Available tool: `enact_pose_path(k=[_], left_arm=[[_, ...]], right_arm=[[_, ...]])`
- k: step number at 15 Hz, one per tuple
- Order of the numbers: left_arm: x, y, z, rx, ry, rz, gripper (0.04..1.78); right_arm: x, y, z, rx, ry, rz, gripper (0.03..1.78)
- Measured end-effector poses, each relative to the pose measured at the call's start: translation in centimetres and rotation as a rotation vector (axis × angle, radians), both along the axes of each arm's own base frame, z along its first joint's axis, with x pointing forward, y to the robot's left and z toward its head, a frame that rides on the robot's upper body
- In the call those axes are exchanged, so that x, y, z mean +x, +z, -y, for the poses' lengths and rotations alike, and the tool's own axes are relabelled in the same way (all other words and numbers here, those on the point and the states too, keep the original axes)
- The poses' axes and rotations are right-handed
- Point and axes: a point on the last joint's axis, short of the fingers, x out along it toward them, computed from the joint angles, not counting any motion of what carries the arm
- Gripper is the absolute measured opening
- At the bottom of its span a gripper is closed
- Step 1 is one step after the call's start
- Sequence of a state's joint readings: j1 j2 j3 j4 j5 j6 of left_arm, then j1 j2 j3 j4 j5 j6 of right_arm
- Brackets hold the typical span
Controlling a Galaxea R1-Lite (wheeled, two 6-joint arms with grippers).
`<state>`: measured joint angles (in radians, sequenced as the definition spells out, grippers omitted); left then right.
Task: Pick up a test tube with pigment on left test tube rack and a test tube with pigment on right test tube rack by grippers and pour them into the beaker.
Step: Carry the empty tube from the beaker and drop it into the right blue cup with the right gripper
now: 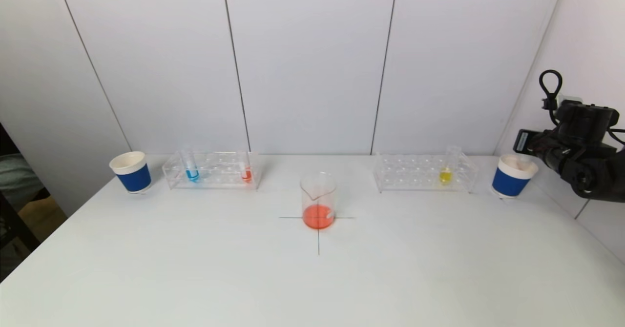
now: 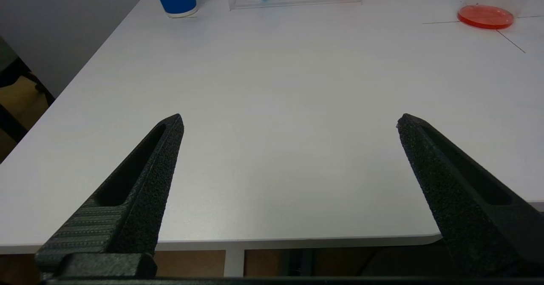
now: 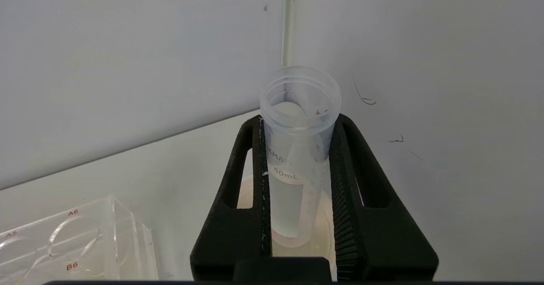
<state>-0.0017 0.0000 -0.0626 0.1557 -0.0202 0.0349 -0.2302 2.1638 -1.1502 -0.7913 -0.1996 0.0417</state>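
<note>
The beaker [image 1: 318, 200] holds orange liquid at the table's middle. In the left test tube rack [image 1: 215, 171] stand a blue-pigment tube [image 1: 191, 171] and a red-pigment tube [image 1: 246, 172]. The right rack [image 1: 415, 173] holds a yellow-pigment tube [image 1: 445, 173]. My right gripper [image 3: 299, 121] is shut on an empty clear test tube [image 3: 297, 149], upright, its lower end inside the right blue cup [image 1: 512, 176]. My left gripper [image 2: 291, 117] hangs open over the table's near edge, far from the rack, nothing between its fingers.
A second blue cup [image 1: 131, 172] stands left of the left rack. A black cross is drawn on the table under the beaker. White wall panels close off the back and right side. The table's left edge drops off near a dark chair.
</note>
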Motion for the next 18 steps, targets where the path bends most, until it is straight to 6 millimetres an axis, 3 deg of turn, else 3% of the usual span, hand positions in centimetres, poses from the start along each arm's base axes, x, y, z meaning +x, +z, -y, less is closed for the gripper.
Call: enact_pose_path(k=[9, 18], left_arm=[[0.0, 0.0, 0.0, 0.000, 0.000, 0.000, 1.76], [0.0, 0.0, 0.0, 0.000, 0.001, 0.000, 1.76]], right_arm=[[-0.4, -1.5, -0.1, 0.008, 0.000, -0.025, 0.47], [-0.5, -1.7, -0.2, 0.010, 0.001, -0.031, 0.47]])
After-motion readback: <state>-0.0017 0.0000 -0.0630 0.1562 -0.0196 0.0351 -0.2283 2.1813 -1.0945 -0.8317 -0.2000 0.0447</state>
